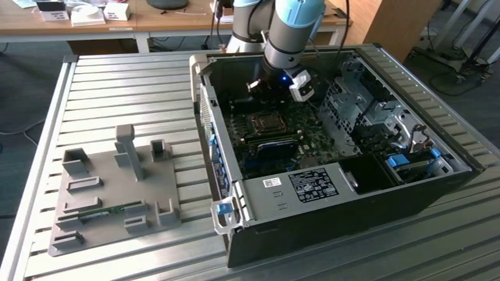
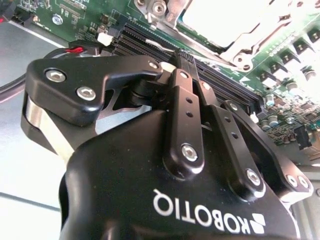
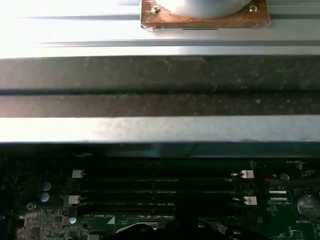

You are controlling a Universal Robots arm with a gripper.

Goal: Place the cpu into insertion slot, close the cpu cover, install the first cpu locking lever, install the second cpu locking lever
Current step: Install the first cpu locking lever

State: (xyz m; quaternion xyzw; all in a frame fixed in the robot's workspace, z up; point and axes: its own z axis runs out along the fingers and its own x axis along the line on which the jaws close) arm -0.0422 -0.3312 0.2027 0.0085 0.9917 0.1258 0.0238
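Observation:
Inside the open computer case [image 1: 328,199], my gripper [image 1: 271,88] hangs over the rear part of the green motherboard [image 1: 312,140]. The insertion slot [image 1: 266,123] lies just in front of it, a square socket with a metal rim. In the second wrist view the fingertips [image 2: 181,59] meet in a point, shut, with nothing seen between them. They sit above the black memory slots [image 2: 150,40], right beside the socket's bright silvery metal frame [image 2: 240,37]. Glare washes out the socket's centre, so I cannot separate the cpu from the cpu cover there.
A grey fixture plate [image 1: 109,193] holding a green memory stick [image 1: 105,212] sits on the slatted table at the exterior view's left. Drive cages [image 1: 367,111] and the case walls [image 1: 207,111] close in the board. The first wrist view shows the memory slots [image 3: 160,187] below a case wall [image 3: 160,75].

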